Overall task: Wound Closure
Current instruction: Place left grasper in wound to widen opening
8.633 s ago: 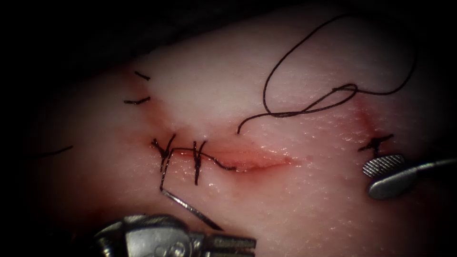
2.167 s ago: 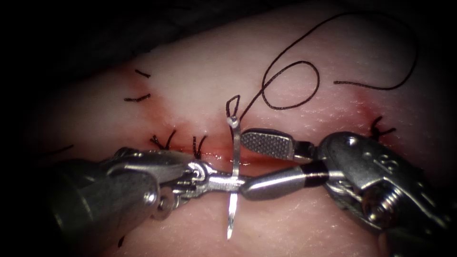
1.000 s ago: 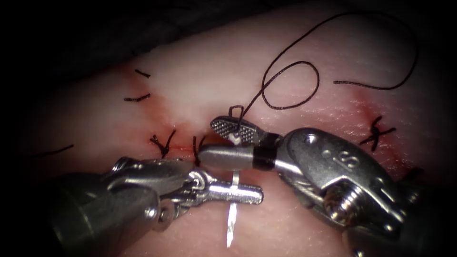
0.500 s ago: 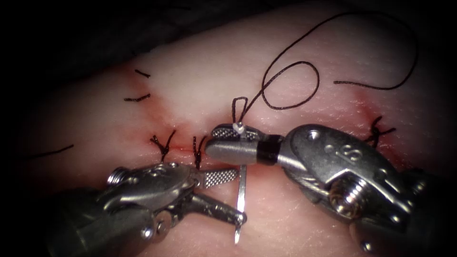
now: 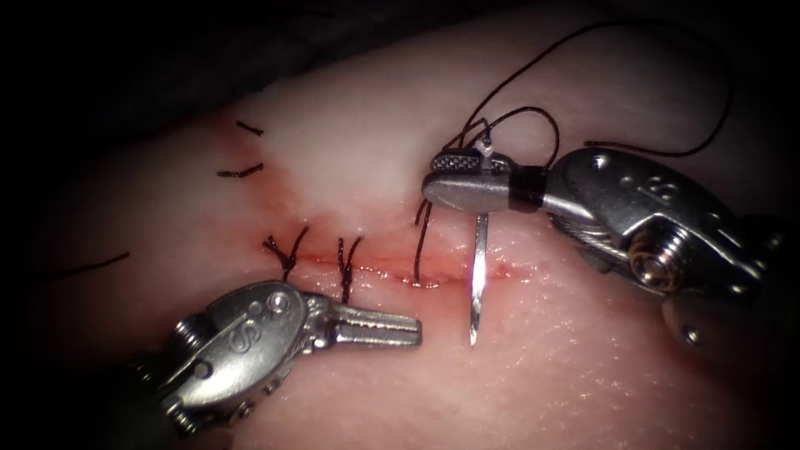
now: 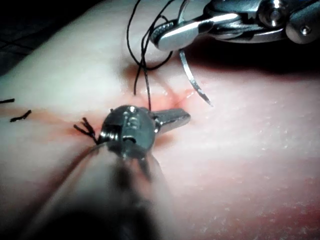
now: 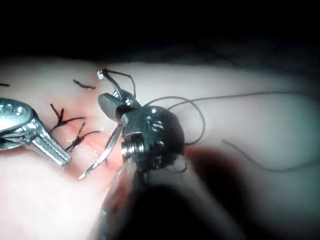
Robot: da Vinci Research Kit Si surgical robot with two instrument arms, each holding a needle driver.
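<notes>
Needle (image 5: 477, 279) hangs from right tool (image 5: 467, 177), above tissue (image 5: 583, 367).

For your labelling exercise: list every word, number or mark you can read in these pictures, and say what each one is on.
"S" and a round mark: embossed on the left tool's housing; unclear.
Embossed marks on the right tool's housing: too blurred to read.
Nothing written on the tissue, needle or thread.

Two tools, the left tool (image 5: 379, 325) and the right tool (image 5: 467, 179), one curved needle (image 5: 477, 275), one long thread (image 5: 667, 150), one cut (image 5: 450, 273) in one tissue (image 5: 542, 367), two tied stitches (image 5: 287, 254) along it
</notes>
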